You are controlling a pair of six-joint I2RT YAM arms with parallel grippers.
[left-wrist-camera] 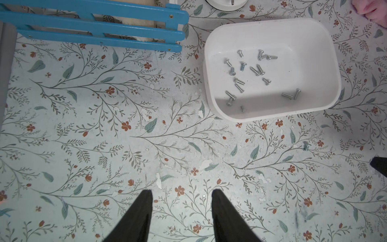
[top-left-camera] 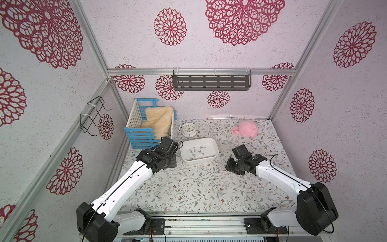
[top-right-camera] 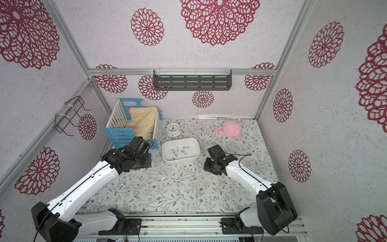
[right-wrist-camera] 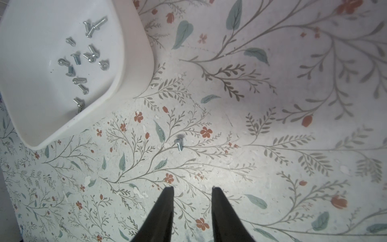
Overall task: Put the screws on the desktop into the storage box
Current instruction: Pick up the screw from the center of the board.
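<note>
We see the left gripper (left-wrist-camera: 182,191) and right gripper (right-wrist-camera: 192,187) released and empty. Most screws (left-wrist-camera: 255,70) lie in the storage box (left-wrist-camera: 270,21). A stray screw (right-wrist-camera: 179,144) rests on the vine-printed desktop (left-wrist-camera: 104,146) nearby. Rosette walls (top-left-camera: 199,104) surround the scene, and the clock (top-left-camera: 189,127) numerals are unreadable.

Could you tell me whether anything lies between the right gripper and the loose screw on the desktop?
No, nothing visible: only bare desktop separates the open right gripper from the screw.
</note>
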